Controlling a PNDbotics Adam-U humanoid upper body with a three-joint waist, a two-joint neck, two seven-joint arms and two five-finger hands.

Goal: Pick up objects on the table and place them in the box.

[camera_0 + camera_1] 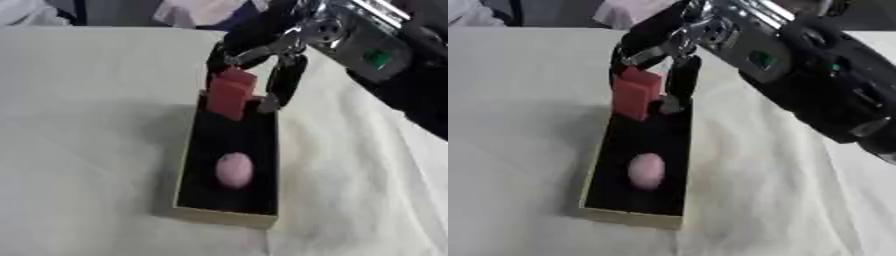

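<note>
The right hand [262,60] pinches a red block [231,93] over the far end of the box [225,215]. A pink egg-shaped thing [234,169] lies inside, nearer, on the white cloth-covered table [87,125].

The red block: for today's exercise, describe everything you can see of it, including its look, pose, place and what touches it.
The red block is a plain, flat-sided rectangular piece, matt, with no markings visible. It stands tall and slightly tilted over the far end of the long box, which has a black inside and pale walls. The right hand reaches in from the upper right, its fingers curled round the block's top. Its lower end does not touch the box floor. A pink egg-shaped object lies apart, nearer in the box.
</note>
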